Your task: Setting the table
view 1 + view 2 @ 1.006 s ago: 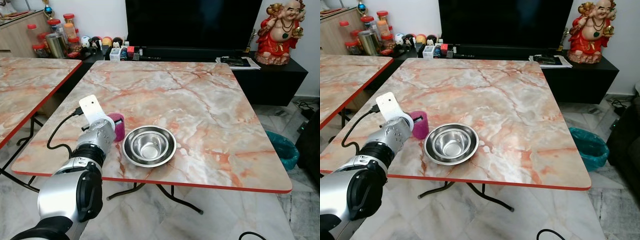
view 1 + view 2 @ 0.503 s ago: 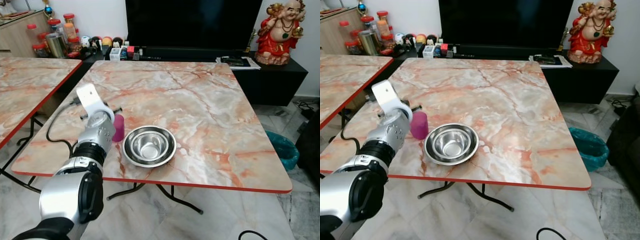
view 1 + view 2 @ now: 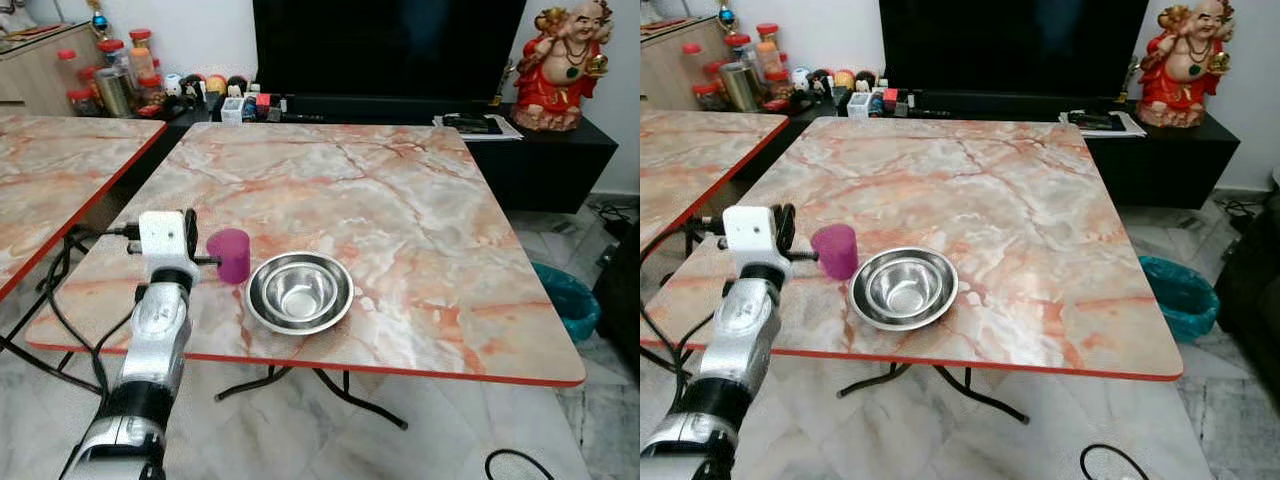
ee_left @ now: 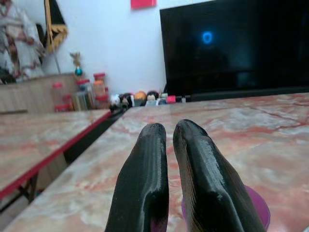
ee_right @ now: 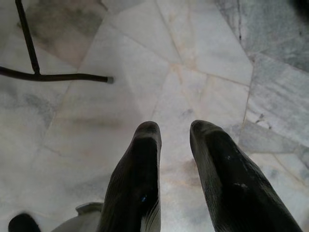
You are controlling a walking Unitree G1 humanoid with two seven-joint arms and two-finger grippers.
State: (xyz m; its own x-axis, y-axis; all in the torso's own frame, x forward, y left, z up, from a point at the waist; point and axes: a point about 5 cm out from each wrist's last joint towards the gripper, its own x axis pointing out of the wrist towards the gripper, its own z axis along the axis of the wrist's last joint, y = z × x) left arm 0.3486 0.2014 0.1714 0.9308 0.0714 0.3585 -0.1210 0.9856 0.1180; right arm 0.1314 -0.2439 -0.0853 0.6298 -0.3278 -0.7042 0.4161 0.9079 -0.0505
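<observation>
1. The square marble-patterned table with a red edge (image 3: pixel 420 230) bears the task things in its near left part; the far half and the whole right side are bare top.
2. A second marble-patterned table (image 3: pixel 60 170) stands to the left, with a gap of floor between the two.
3. The silver left arm (image 3: pixel 155 345) reaches up from below the near edge, its white wrist block over the left part of the top.
4. Two round stainless-steel bowls (image 3: pixel 299 291), the smaller nested in the larger, sit just inside the near edge, upright.
5. The small magenta plastic cup (image 3: pixel 232 254) stands just left of the bowls, mouth up, close to the bowls but apart from them.
6. The left gripper (image 4: pixel 169 137) points forward to the far side, left of the cup. Its two black fingers (image 4: pixel 145 179) lie nearly together, a thin slit between them, holding nothing; the cup sits just right of and lower than the tips.
7. The right gripper (image 5: pixel 173 133) hangs over the pale stone floor tiles (image 5: pixel 159 63), its fingers a narrow gap apart with nothing between them.
</observation>
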